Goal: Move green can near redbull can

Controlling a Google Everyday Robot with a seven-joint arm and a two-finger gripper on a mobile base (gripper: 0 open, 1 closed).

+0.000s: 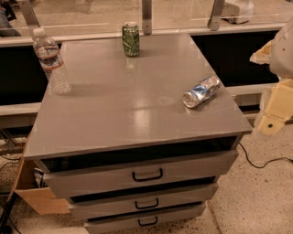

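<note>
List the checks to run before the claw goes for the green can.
1. The green can stands upright near the far edge of the cabinet top: ok.
2. The redbull can is in view, lying on its side near the right edge: ok.
3. There is room beside the redbull can for a set-down: ok.
4. The water bottle stands far left, off the line between the cans: ok.
5. The claw is at the green can: not ok, it hangs off the cabinet's right side.

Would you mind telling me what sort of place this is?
Probably an office or lab test area: a grey drawer cabinet on a speckled floor, a glass railing behind, a cardboard box beside it. The gripper is at the right edge.
</note>
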